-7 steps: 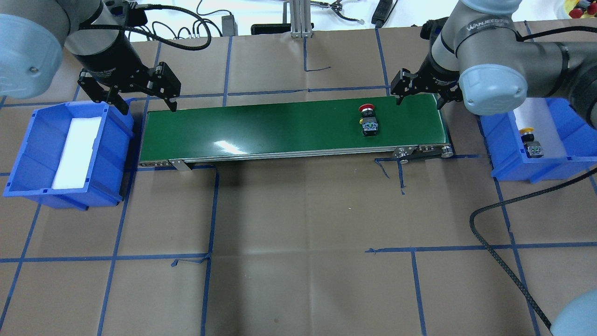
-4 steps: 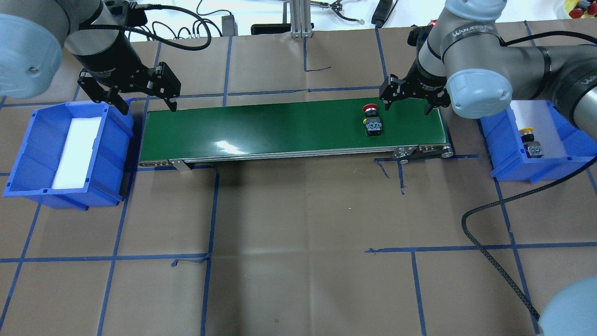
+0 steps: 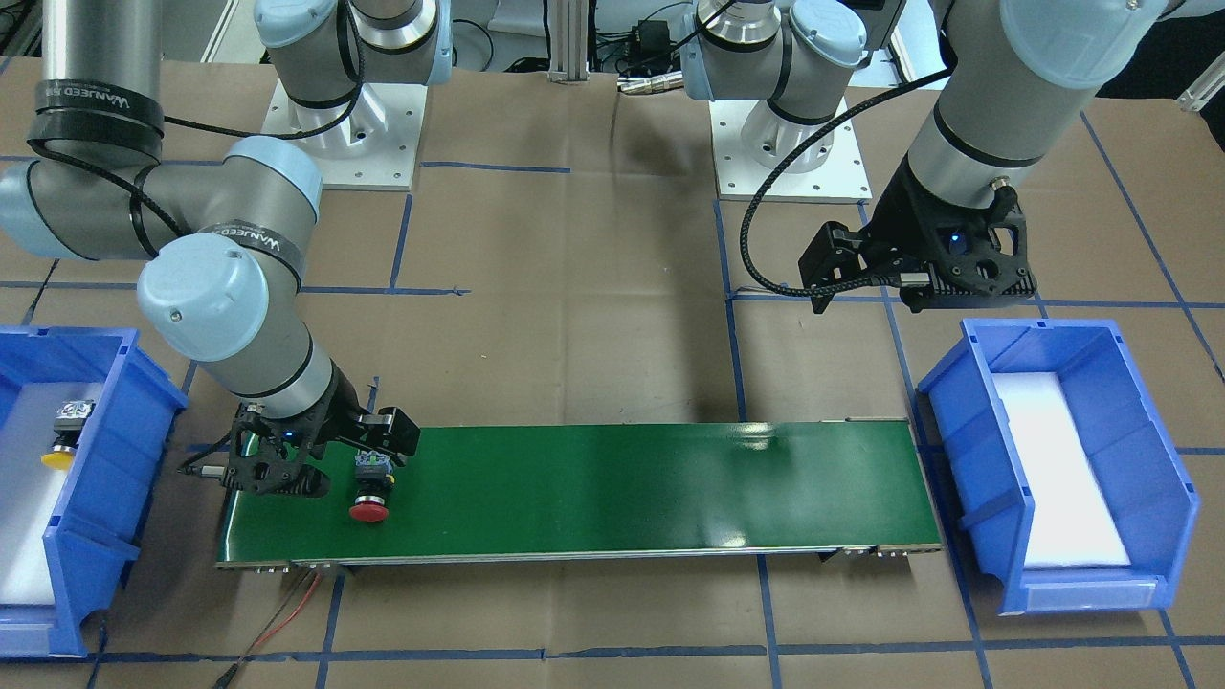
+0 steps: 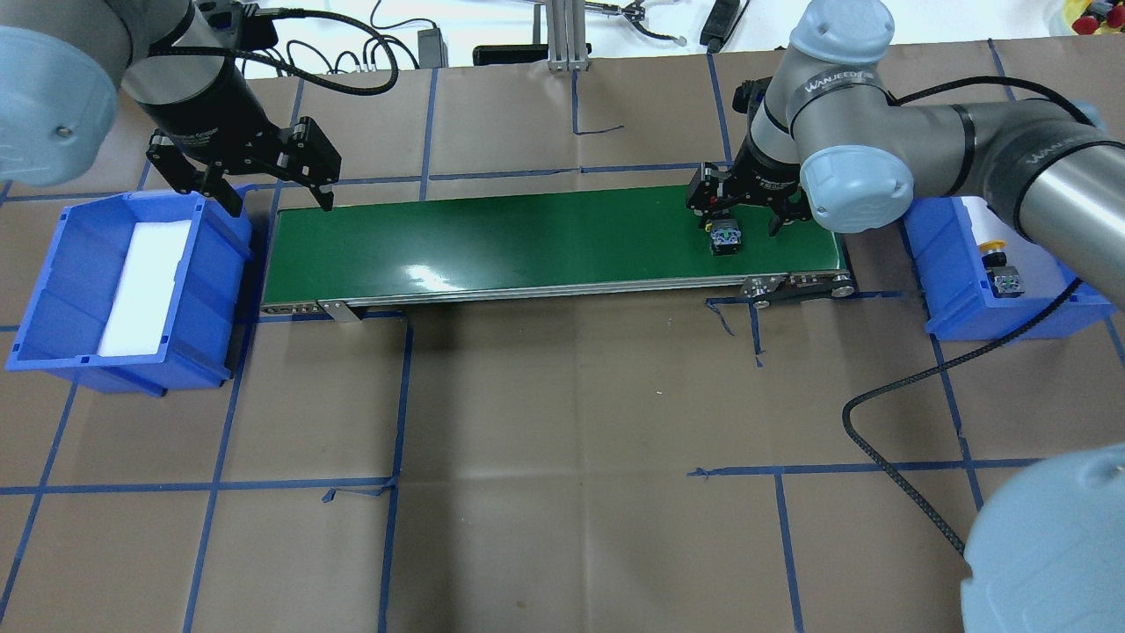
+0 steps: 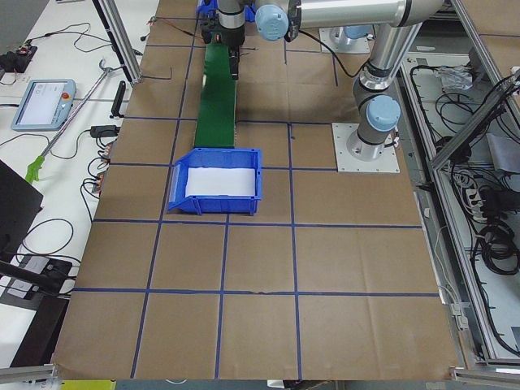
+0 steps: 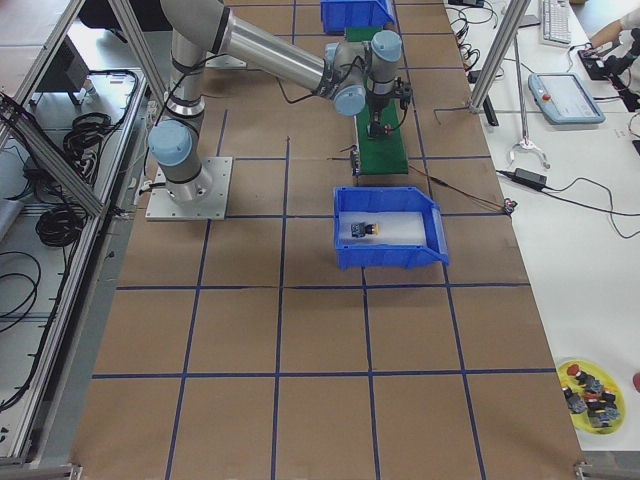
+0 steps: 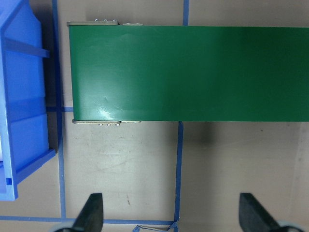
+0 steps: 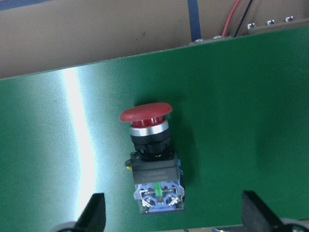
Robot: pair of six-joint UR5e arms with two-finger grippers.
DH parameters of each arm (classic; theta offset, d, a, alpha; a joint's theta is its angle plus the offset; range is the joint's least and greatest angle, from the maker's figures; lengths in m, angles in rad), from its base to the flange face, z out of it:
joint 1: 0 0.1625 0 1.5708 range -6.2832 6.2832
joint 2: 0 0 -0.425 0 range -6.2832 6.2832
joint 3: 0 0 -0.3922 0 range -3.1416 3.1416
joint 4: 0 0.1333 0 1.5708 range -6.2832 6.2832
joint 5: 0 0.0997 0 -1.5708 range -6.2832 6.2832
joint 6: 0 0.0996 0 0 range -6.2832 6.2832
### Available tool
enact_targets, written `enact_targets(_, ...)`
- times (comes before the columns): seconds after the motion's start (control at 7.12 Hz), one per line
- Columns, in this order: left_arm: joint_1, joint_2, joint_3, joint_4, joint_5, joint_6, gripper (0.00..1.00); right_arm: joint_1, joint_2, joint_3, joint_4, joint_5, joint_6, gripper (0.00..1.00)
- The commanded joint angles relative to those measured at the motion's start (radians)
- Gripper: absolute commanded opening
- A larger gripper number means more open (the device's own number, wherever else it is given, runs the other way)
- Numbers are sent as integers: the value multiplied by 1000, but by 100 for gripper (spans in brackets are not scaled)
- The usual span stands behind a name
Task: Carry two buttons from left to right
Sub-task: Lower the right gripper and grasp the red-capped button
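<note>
red button [image 4: 726, 237] further right, right tool [image 4: 740, 226] over it, perhaps lower

- My right pincer [image 3: 323, 461] hangs low over one end of the long green conveyor belt [image 3: 622, 488], jaws spread.
- Just by it, a red-capped push-button switch [image 3: 369, 490] lies on the belt.
- A yellow-capped push-button switch [image 3: 63, 435] rests inside the adjacent blue plastic bin [image 3: 124, 450].

The green belt [image 8: 241, 96] shows a fine woven grain under a glossy sheen. The red-capped button [image 8: 152, 162] has a smooth plastic cap, a bright metal collar and a matt black body. Matt brown paper covers the worktop [image 4: 562, 396]. The left blue bin [image 4: 53, 290] is smooth plastic, its liner [image 4: 145, 286] matt white.
</note>
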Motion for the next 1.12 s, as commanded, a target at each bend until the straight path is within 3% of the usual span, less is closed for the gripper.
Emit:
enact_targets(0.0, 0, 0, 0, 0, 0, 0, 99, 1, 35, -8, -1, -10, -7, 96)
enact_targets(0.14, 0, 0, 0, 0, 0, 0, 99, -1, 45, -11, 0, -15, -15, 80)
enact_targets(0.56, 0, 0, 0, 0, 0, 0, 99, -5, 42, -11, 5, -108, -26, 10)
enact_targets(0.84, 0, 0, 0, 0, 0, 0, 99, -10, 10, -69, 44, -189, -45, 5)
enact_targets(0.98, 0, 0, 0, 0, 2, 0, 99, -18, -20, -104, 122, -191, -58, 5)
